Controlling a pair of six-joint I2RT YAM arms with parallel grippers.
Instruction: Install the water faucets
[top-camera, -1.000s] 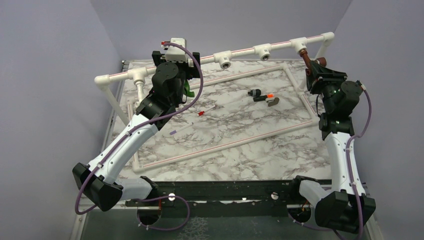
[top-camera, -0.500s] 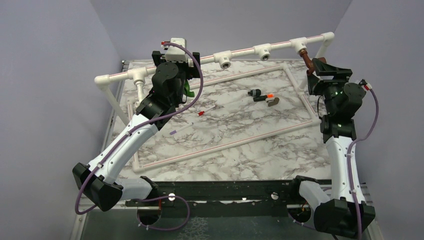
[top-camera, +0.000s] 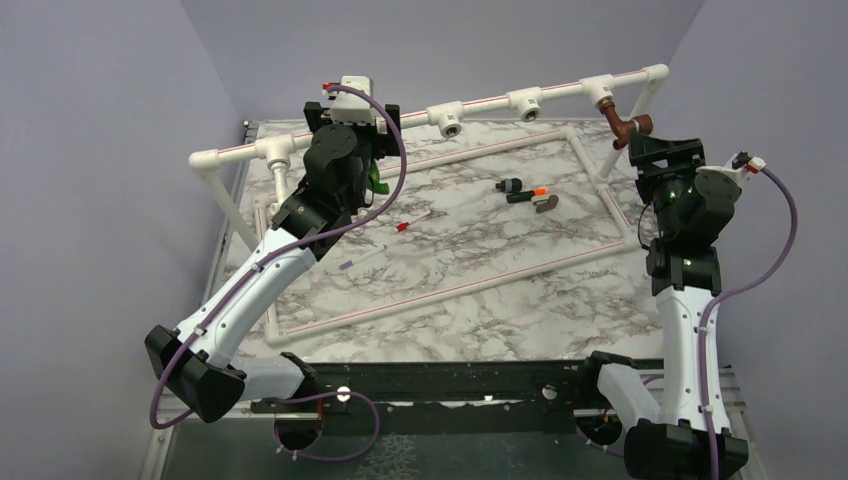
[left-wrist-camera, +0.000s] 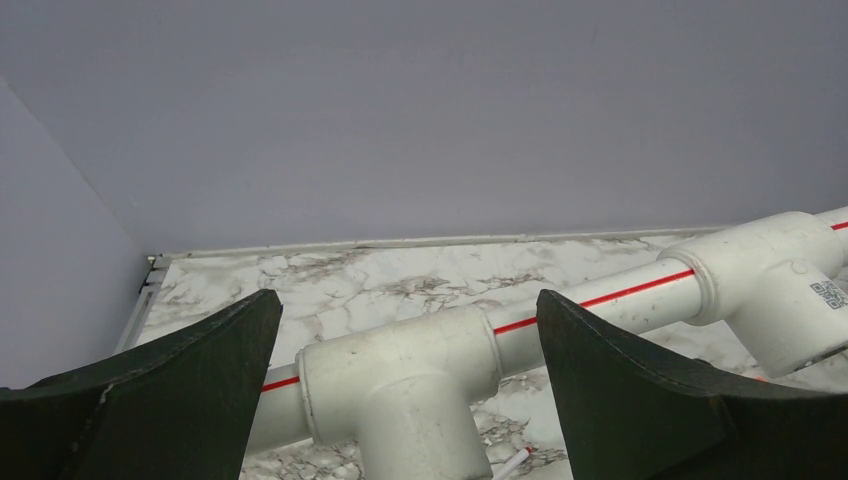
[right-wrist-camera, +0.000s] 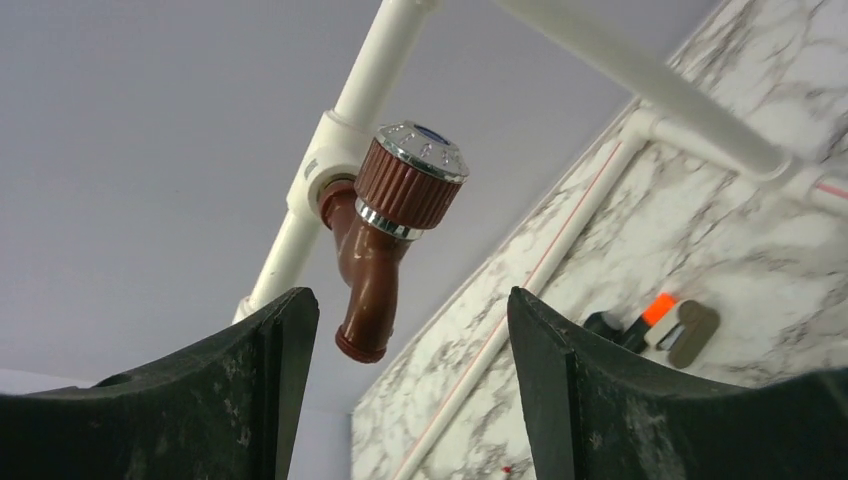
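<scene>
Ok so on the left, the left gripper (left-wrist-camera: 405, 310) is hovering around 11 o'clock of the grey-veined white marble table (top-camera: 480, 285), jaws spread wide and gripping nothing. In its wrist view a white plastic T-fitting (left-wrist-camera: 400, 385) of the white pipe frame with the thin red stripe (top-camera: 490, 102) is sitting in the gap between the fingers, with space showing on both sides. A sliver of the bright green plastic faucet (top-camera: 376, 182) is peeking out from under that arm's wrist, just below the top rail. Most of it is hidden, so I can't tell if it's screwed in. Near the table's middle, a small black piece with an orange tip (top-camera: 522, 188) is lying flat. Over at 1 o'clock, the reddish-brown copper-coloured faucet with the chrome-capped knob (top-camera: 626, 128) is hanging from the rail's last T-fitting, spout pointing down. The right gripper (right-wrist-camera: 410, 310) is sitting just beside it at 2 o'clock, jaws apart, not touching it.
</scene>
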